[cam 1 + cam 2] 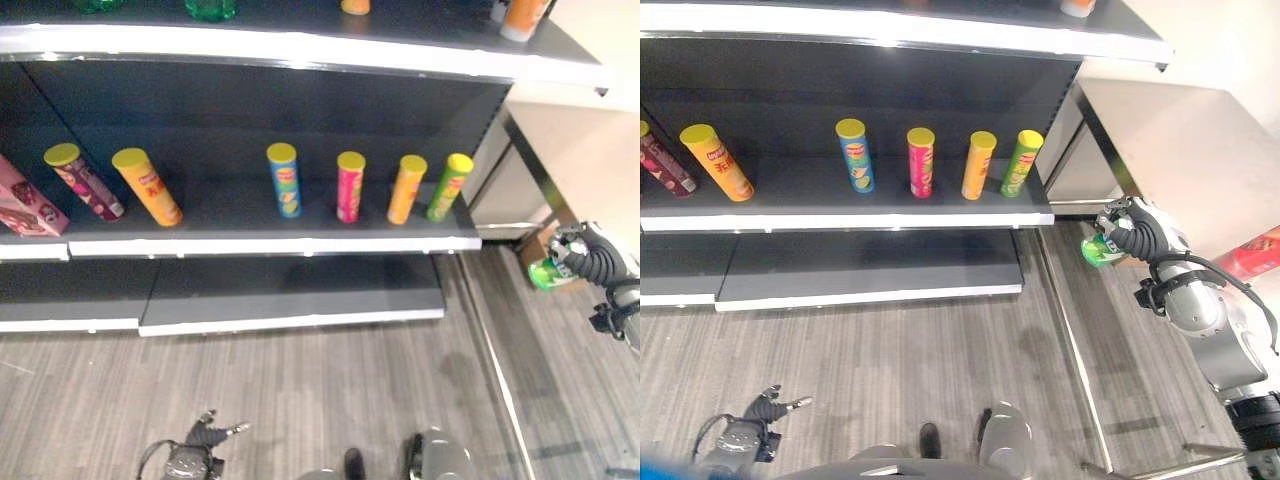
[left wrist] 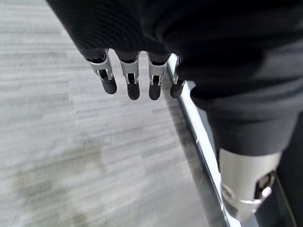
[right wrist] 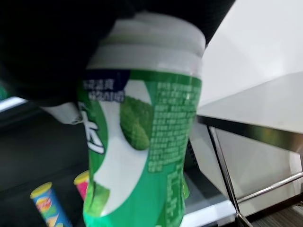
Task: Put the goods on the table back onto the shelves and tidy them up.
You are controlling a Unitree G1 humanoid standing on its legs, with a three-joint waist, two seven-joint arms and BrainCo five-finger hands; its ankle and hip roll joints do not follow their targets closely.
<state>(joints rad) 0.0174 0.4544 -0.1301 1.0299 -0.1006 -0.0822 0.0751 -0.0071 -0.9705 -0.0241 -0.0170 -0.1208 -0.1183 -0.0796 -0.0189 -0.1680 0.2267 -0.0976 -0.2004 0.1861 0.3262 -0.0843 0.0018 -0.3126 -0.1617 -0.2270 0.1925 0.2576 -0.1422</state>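
Note:
My right hand (image 1: 1132,234) is shut on a green bottle with a white cap (image 3: 142,142), held low to the right of the shelf unit, beside the grey table (image 1: 1180,140); the bottle (image 1: 1102,250) also peeks out under the hand in the eye views. A red can (image 1: 1252,254) lies at the table's right edge. On the middle shelf (image 1: 270,230) stand several chip cans: blue (image 1: 284,180), pink (image 1: 349,187), orange (image 1: 406,189), green (image 1: 449,187), with two leaning cans (image 1: 148,187) further left. My left hand (image 2: 137,75) hangs low over the floor, fingers straight and empty.
A pink box (image 1: 25,205) leans at the shelf's far left. The top shelf (image 1: 300,45) carries bottles and cans at its back. The lower shelf (image 1: 290,290) is bare. The table's metal leg (image 1: 1070,340) runs along the floor between shelf and table.

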